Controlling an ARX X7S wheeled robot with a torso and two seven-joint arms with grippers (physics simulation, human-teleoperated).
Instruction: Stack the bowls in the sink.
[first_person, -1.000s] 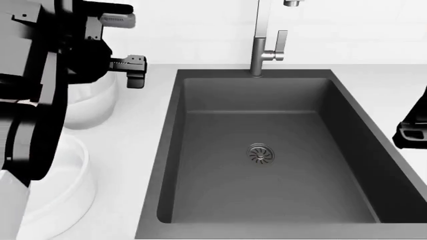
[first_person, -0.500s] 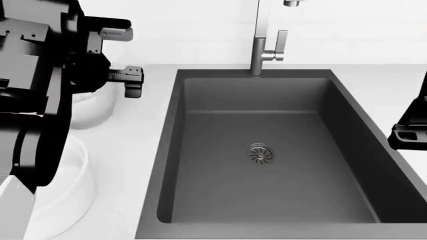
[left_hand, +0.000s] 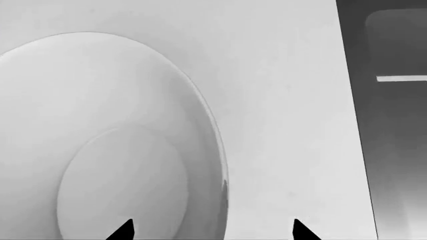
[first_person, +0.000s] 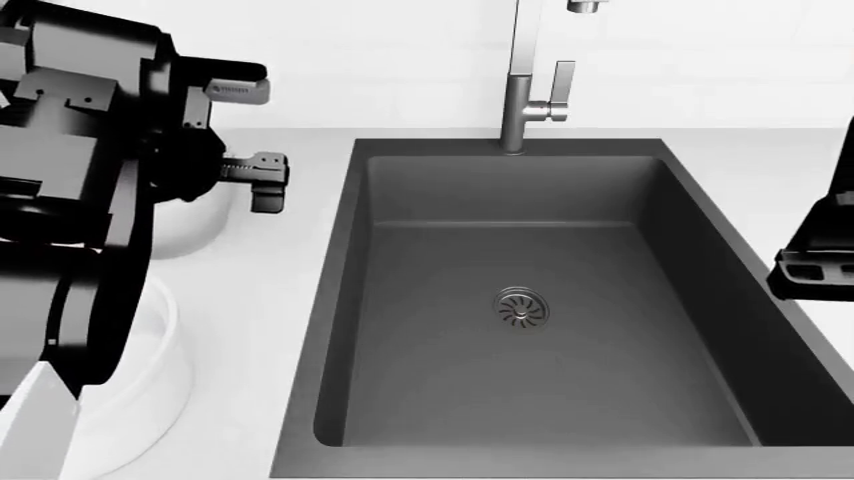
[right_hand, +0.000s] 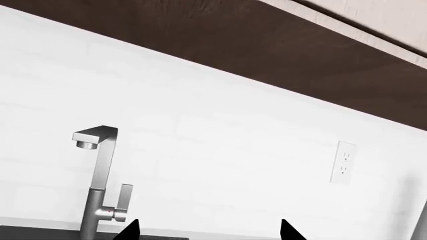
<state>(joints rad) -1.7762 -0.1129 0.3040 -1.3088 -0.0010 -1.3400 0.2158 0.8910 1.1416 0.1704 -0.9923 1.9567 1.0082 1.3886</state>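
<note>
1. Left wrist view: a white bowl (left_hand: 113, 145) is seen from above, empty, resting on the worktop (left_hand: 287, 125). The two tips of the left pincer (left_hand: 212, 231) are set wide apart: one over the bowl's interior, the other over bare worktop, so that the near rim lies between them. No contact is visible. The sink (left_hand: 393, 125) shows as a dark strip beyond the worktop edge.

2. Head view: the left pincer (first_person: 254, 135) is seen open above the far bowl (first_person: 200, 215), left of the sink (first_person: 534, 300). A second bowl (first_person: 140, 370) stands nearer the robot, partly hidden by the arm. The sink is empty but for its drain (first_person: 521, 306). Both bowls are on the worktop, neither in the sink. The right pincer (first_person: 811, 268) sits at the sink's right edge; its opening cannot be judged here.

3. Right wrist view: the wall, the faucet (right_hand: 100, 185) and an outlet (right_hand: 343, 162) are shown. The right pincer (right_hand: 208, 230) tips stand apart, holding nothing.

4. Judgement: the step in hand is the approach to grasp the first bowl. Next, descent over the rim and closure on the wall are called for, then transfer into the sink.
</note>
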